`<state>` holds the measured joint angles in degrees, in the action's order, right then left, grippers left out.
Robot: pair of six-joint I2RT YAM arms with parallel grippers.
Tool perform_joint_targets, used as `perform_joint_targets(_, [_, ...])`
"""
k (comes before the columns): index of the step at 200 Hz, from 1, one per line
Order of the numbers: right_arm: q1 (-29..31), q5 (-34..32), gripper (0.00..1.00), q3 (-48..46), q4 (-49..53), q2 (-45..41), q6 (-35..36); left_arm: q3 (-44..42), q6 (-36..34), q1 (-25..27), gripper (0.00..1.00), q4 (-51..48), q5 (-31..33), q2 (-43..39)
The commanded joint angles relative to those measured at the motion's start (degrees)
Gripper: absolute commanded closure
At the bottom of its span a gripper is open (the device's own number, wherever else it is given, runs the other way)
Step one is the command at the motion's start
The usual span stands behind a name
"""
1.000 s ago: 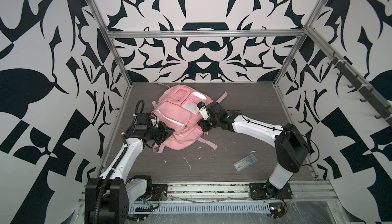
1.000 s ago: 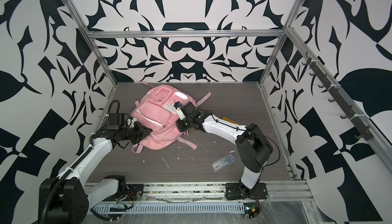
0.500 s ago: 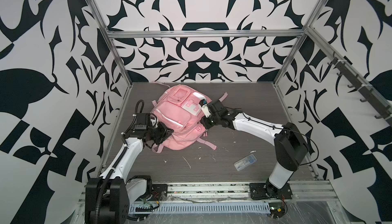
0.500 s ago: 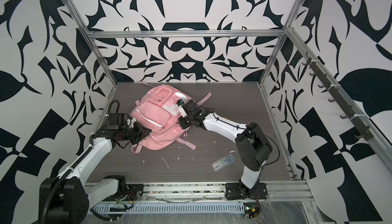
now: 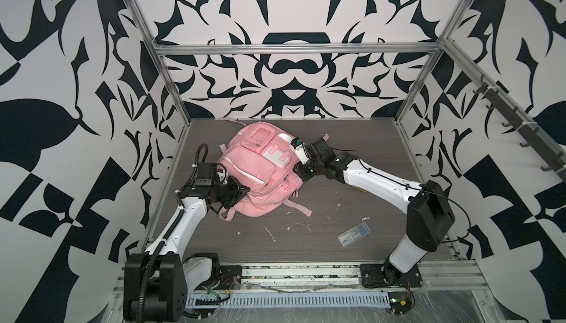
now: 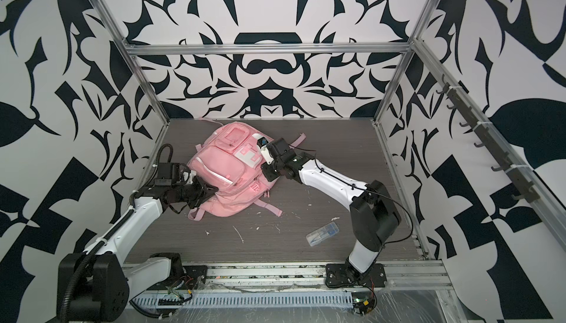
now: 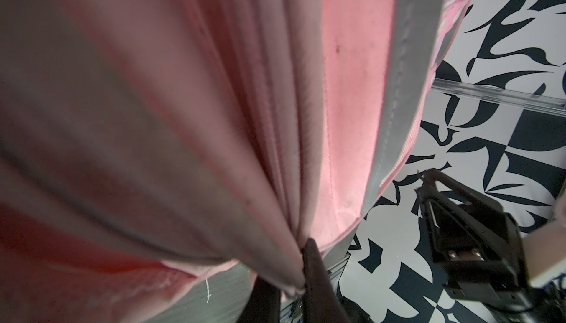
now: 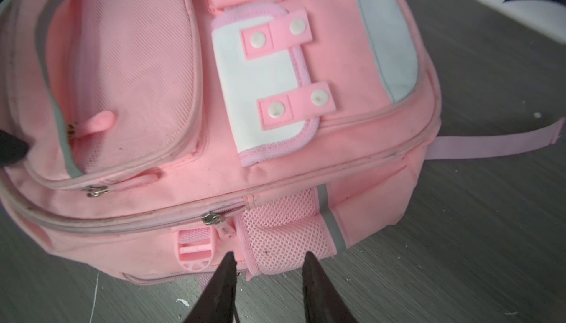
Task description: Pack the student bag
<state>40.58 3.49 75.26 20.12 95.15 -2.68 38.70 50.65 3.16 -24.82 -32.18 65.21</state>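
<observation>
Two grippers attend the student bag (image 5: pixel 254 168), which lies front-up on the desk (image 5: pixel 352 153), toward the back and left of centre. The left gripper (image 5: pixel 243 189) is clamped on a gathered fold of pink fabric at the bag's edge. The right gripper (image 8: pixel 269 257) stands empty with jaws apart, just beside the zip pull (image 8: pixel 225 229). Expect soft, light cloth that sags and slides: take hold of the pull tab or a seam, not a loose panel.

Bag (image 5: pixel 257 171) on the table (image 5: pixel 367 134), left of centre
It lies toward the back — left arm (image 5: pixel 186 217) at its left edge, right arm (image 5: pixel 379 180) at its right; a case (image 5: pixel 354 235) lies well apart, near the front right.
</observation>
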Motion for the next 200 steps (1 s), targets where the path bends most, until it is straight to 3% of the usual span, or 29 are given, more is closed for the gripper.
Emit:
perform_joint_targets(1, [0.0, -0.8, 0.61, 3.3, 1.3, -3.3, 2.7, 2.7, -1.5, -0.1, 0.92, 1.4, -0.3, 0.4])
perform_joint_targets(34, [0.0, -0.4, 0.60, 6.2, 3.4, -3.3, 3.1, 2.8, -1.8, 0.1, 0.89, 1.4, -0.6, 0.3])
perform_joint_targets(65, [0.0, -0.3, 0.42, 7.6, 3.7, -3.8, 1.8, 2.3, -1.9, 1.5, 0.78, 1.6, -0.2, -1.3])
perform_joint_targets(83, [0.0, -0.4, 0.37, 7.1, 3.4, -4.4, 0.6, 1.2, -1.8, 3.3, 0.66, 1.7, 0.5, -2.6])
perform_joint_targets(114, [0.0, -0.3, 0.32, 6.4, 3.6, -4.8, -0.3, -0.8, -2.3, 4.5, 0.33, 0.5, 1.5, -4.9])
perform_joint_targets(129, [0.0, -0.3, 0.30, 6.1, 3.9, -4.9, -0.2, -0.4, -4.8, 4.5, 0.22, -2.6, 1.9, -6.2])
perform_joint_targets(166, [0.0, 0.1, 0.27, 4.6, 4.0, -5.9, 0.6, 6.9, -16.6, 4.2, 0.19, -16.3, 5.3, -5.3])
perform_joint_targets(200, [0.0, 3.5, 0.27, 3.7, 4.0, -5.2, 2.3, 10.3, -20.0, 2.1, 0.19, -18.8, 5.5, -4.1])
